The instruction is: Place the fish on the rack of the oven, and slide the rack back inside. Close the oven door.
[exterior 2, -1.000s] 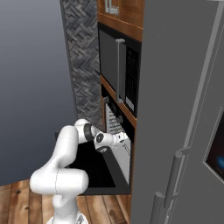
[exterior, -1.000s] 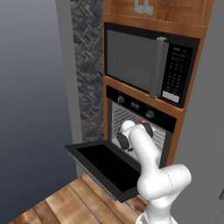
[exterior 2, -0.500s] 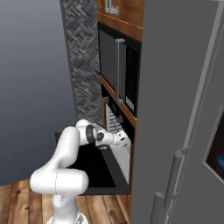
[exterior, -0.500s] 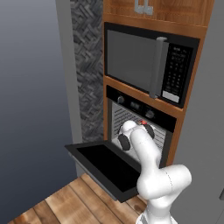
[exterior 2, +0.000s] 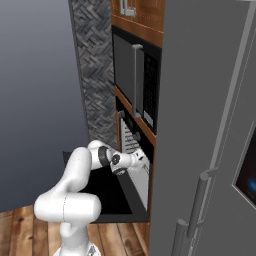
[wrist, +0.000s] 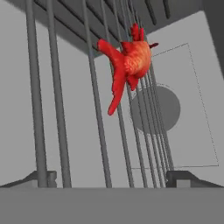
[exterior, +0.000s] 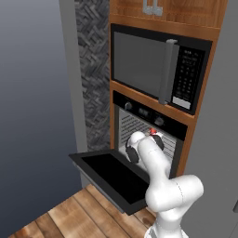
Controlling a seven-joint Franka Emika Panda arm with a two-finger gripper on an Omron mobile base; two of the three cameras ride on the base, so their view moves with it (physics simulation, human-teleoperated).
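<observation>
Small orange-red toy fish [wrist: 130,65] with forked tail, lying on the thin silvery wire rack [wrist: 94,113], toward the far end of its bars in the hand view. Two dark fingers [wrist: 40,178] spread wide at the near end of the rack, well apart from the fish, gripping nothing. Built-in black wall oven [exterior: 149,122] framed in brown wood, its wide black door [exterior: 114,175] folded down flat. White arm reaching into the oven mouth above the door, below the black microwave [exterior: 158,66].
</observation>
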